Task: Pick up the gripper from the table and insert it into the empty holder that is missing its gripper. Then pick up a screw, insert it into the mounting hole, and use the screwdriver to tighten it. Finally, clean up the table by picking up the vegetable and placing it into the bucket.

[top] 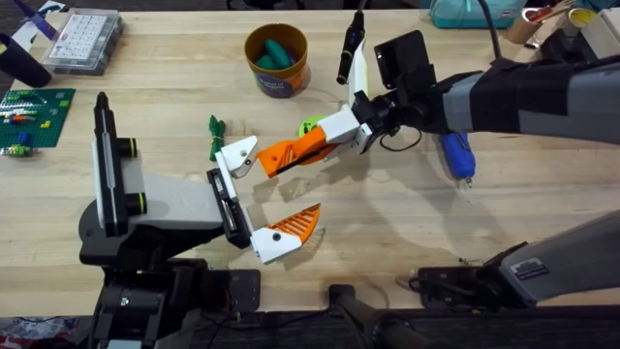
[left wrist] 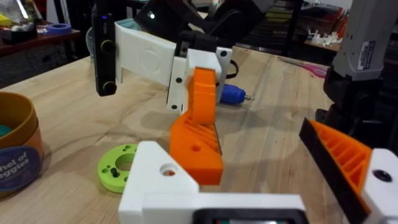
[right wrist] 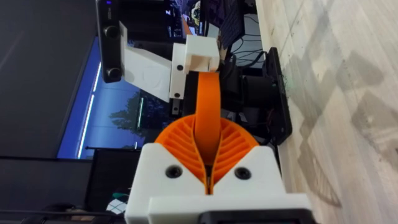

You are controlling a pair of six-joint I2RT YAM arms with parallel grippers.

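My right gripper (top: 341, 128) reaches in from the right and is shut on the gripper (top: 295, 148), a ribbed orange wedge-shaped finger. The wedge's far end meets the empty white holder (top: 236, 155) on my left arm. In the right wrist view my ribbed pads (right wrist: 233, 144) clamp the wedge (right wrist: 208, 102), whose end sits at the holder's slot (right wrist: 202, 57). My left gripper (top: 263, 194) stands wide open, its other bracket carrying a ribbed orange finger (top: 295, 223). The blue screwdriver (top: 457, 155) lies at the right. The dark-green vegetable (top: 215, 134) lies left of the holder. The bucket (top: 279, 79) stands at the back.
A lime-green disc (left wrist: 117, 168) holding small dark screws lies between the bucket (left wrist: 15, 155) and the holder (left wrist: 161, 177). A clear parts box (top: 85, 39) and a green brick plate (top: 34, 114) sit at the far left. My right arm's black wrist camera sits behind my right gripper.
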